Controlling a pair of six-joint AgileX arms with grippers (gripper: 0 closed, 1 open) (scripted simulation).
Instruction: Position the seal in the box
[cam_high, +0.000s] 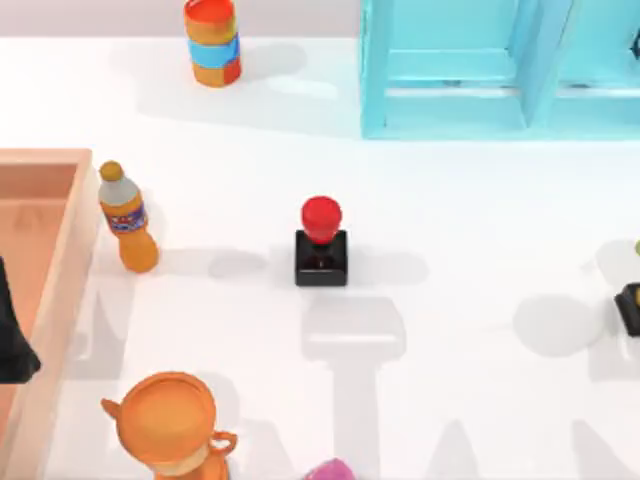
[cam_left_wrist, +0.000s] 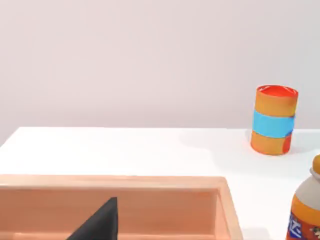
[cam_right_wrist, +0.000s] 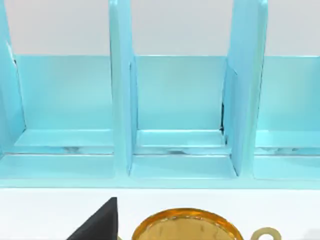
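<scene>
Upper left of the top view: an orange can (cam_high: 212, 42) with a blue band, upright on the white table (cam_high: 450, 220). Upper right: a cyan shelf unit (cam_high: 500, 70) with open compartments. Left of centre: an orange bottle (cam_high: 127, 218) with a yellowish cap and blue label. Bottom left: an orange jug-like vessel (cam_high: 170, 425) with small handles. Bottom edge, near centre: a sliver of something pink (cam_high: 332, 470). Right edge: a dark object (cam_high: 630, 305), cut off.
</scene>
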